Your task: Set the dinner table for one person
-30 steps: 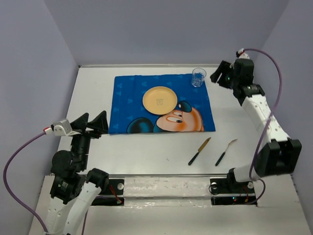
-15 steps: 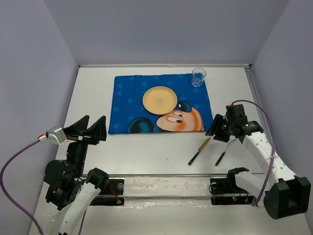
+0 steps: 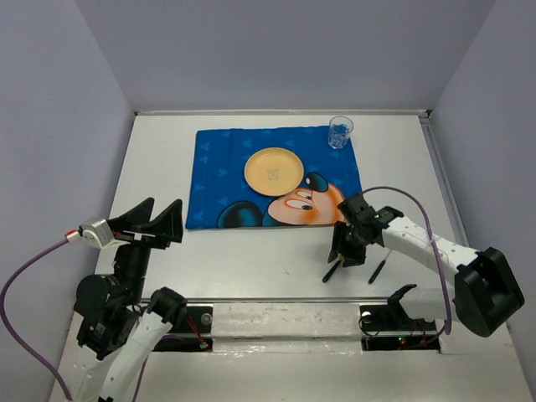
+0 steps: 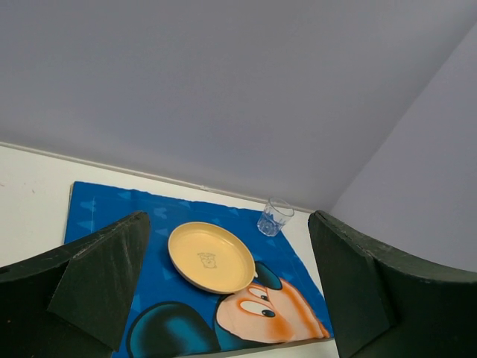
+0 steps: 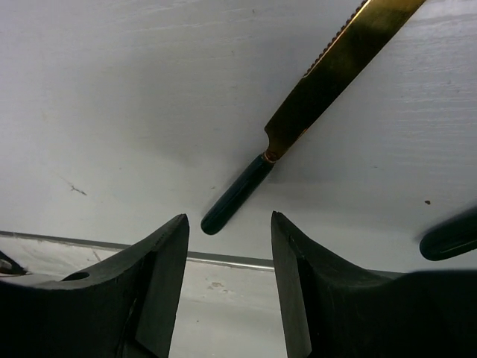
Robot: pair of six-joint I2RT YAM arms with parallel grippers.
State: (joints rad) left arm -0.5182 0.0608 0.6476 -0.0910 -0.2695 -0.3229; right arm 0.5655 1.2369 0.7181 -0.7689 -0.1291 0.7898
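Observation:
The dinner table (image 3: 251,255) is a white top. On it lies a blue cartoon-mouse placemat (image 3: 218,180) with a yellow plate (image 3: 273,170) and a clear glass (image 3: 340,131) at its far right corner. A gold knife with a dark handle (image 3: 333,270) lies near the front edge; in the right wrist view the knife (image 5: 298,127) lies just ahead of the fingers. A dark-handled fork (image 3: 378,270) lies to its right. My right gripper (image 3: 345,249) hovers open over the knife handle. My left gripper (image 3: 159,222) is open and empty, left of the placemat.
The metal edge strip (image 5: 89,240) of the table runs just under the right fingers. The fork's handle tip (image 5: 447,237) shows at the right of that view. Walls enclose the table on three sides.
My right arm has swung from the far right by the glass down to the knife near the front edge, gripper open. The left arm has barely moved.

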